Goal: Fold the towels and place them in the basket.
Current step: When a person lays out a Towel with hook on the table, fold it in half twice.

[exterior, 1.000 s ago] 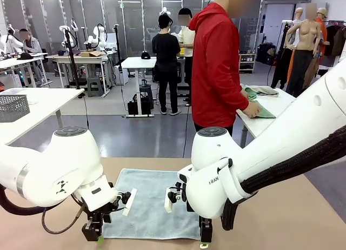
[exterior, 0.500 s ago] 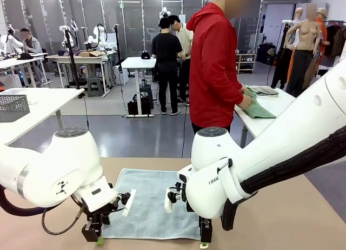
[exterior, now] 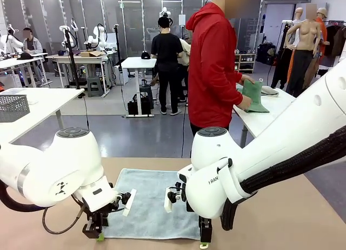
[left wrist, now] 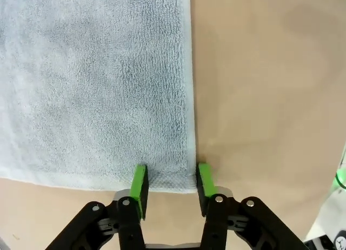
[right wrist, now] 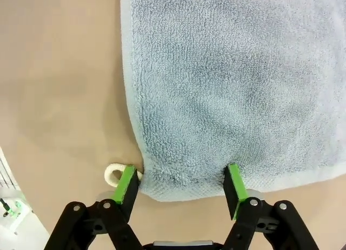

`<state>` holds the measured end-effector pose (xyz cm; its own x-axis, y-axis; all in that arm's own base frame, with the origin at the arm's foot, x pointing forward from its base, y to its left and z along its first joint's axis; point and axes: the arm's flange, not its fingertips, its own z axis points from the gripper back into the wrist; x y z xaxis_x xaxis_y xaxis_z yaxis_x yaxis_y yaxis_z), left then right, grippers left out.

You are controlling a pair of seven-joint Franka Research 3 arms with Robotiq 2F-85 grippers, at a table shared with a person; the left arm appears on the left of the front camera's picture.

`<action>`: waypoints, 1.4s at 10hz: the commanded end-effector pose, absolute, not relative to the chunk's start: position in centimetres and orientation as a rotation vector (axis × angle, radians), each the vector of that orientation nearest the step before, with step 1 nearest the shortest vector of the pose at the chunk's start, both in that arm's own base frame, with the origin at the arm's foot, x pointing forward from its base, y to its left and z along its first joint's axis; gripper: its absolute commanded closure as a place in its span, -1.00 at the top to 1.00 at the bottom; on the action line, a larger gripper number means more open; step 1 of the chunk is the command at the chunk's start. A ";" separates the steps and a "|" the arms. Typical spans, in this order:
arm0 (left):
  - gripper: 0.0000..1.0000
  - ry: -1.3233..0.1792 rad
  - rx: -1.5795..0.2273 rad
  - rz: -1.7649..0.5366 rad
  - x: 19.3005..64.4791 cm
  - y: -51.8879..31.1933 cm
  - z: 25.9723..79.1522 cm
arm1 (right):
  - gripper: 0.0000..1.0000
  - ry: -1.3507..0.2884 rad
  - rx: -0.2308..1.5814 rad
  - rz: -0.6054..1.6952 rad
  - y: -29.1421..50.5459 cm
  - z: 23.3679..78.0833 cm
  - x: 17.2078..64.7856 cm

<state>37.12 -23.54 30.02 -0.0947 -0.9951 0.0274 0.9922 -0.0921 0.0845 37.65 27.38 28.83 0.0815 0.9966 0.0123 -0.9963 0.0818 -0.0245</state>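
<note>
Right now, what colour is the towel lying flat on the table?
The towel is plain light blue; the right wrist view shows it best.

A black cap [exterior: 145, 55] lies on the small white table [exterior: 132, 63]. A person in black [exterior: 165, 60] stands just right of it, with a black bag [exterior: 139, 105] beneath.

The left arm [exterior: 48, 169] and right arm [exterior: 259, 163] crowd the near side of the table [exterior: 281, 217]. Bare table lies free left, right and beyond the flat light blue towel [exterior: 154, 204]. A small white loop [right wrist: 112, 176] sits beside the gaping right claw [right wrist: 181, 188].
</note>
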 end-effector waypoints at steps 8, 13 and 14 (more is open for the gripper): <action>-1.00 -0.052 0.073 -1.689 37.7 -23.8 30.0 | -0.99 -0.029 0.046 1.489 26.8 29.6 38.3; -1.00 -0.059 0.068 -1.697 37.6 -23.4 30.8 | -1.00 -0.019 0.043 1.507 26.5 30.8 38.7; -1.00 -0.063 0.059 -1.699 37.5 -23.4 30.8 | -1.00 -0.019 0.050 1.508 26.4 30.8 38.8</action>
<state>37.48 -23.65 30.16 -0.1194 -0.9928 0.0097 0.9888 -0.1181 0.0918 38.52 27.07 30.23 0.0775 0.9964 0.0331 -0.9970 0.0776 -0.0038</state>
